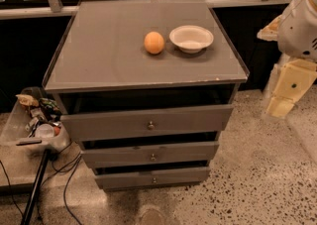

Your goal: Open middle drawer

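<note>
The grey cabinet [124, 60] has three drawer fronts, each with a small round metal knob. The middle drawer [114, 154] is the medium-height panel, with its knob [153, 157] at the centre. It sits between the taller top drawer [99, 124] and the slim bottom drawer [124, 178]. All three fronts stand slightly out, with dark gaps above them. My gripper [281, 106] hangs from the white arm [299, 26] at the right edge. It is off to the right of the cabinet, well above the top drawer, and touches nothing.
An orange [154, 42] and a white bowl [191, 38] sit on the cabinet top. A clear bin of clutter [37, 120], a dark pole [34, 189] and cables [69, 179] are on the left. The speckled floor [257, 179] lies in front and to the right.
</note>
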`<action>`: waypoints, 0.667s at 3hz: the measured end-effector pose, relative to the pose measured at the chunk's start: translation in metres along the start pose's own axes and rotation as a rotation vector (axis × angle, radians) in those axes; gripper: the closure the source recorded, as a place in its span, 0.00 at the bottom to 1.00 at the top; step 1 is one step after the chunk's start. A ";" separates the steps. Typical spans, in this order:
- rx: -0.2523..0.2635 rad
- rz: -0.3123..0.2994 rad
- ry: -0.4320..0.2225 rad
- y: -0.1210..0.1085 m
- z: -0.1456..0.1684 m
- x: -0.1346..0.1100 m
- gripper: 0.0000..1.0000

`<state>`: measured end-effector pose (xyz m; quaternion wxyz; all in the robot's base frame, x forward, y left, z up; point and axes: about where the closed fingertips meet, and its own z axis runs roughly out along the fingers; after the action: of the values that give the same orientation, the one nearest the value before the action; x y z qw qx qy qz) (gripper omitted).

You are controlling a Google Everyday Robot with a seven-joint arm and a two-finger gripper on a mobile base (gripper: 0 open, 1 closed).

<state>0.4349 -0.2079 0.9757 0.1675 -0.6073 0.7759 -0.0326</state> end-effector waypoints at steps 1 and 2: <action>-0.027 -0.005 -0.035 0.012 0.025 -0.010 0.00; -0.058 -0.018 -0.107 0.027 0.061 -0.011 0.00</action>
<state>0.4306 -0.1812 0.9136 0.1907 -0.6198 0.7609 0.0208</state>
